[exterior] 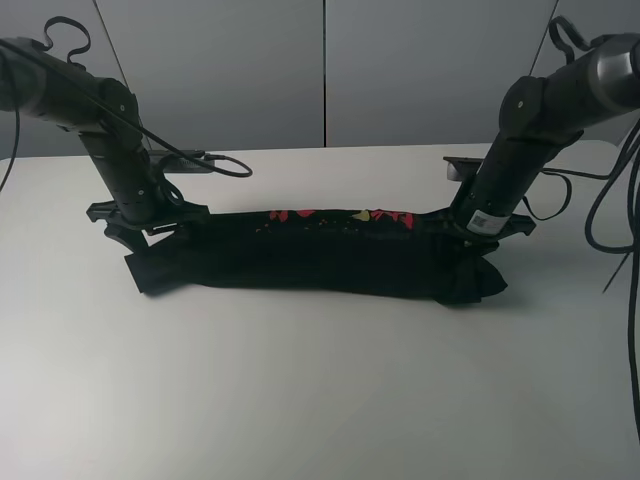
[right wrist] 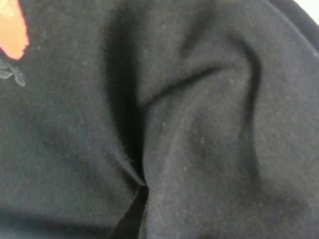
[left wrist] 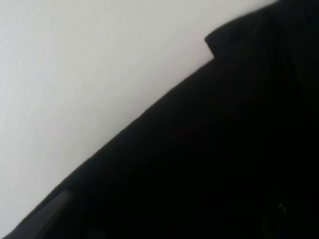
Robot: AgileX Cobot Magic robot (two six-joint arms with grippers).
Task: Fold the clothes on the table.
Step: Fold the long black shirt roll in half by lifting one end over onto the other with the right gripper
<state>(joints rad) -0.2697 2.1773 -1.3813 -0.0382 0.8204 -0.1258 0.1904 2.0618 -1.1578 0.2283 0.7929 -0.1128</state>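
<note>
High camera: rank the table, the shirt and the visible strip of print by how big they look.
1. table: fills most of the view.
2. shirt: a long black band across the middle.
3. strip of print: a thin line along the shirt's far edge.

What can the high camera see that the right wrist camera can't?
Only the high view shows the whole scene: the left arm, the right arm, the white table, and the T-shirt lying as one long folded band between them. Only the right wrist view shows the fabric up close, with its deep creases. Both show the black T-shirt and a bit of its red print.
</note>
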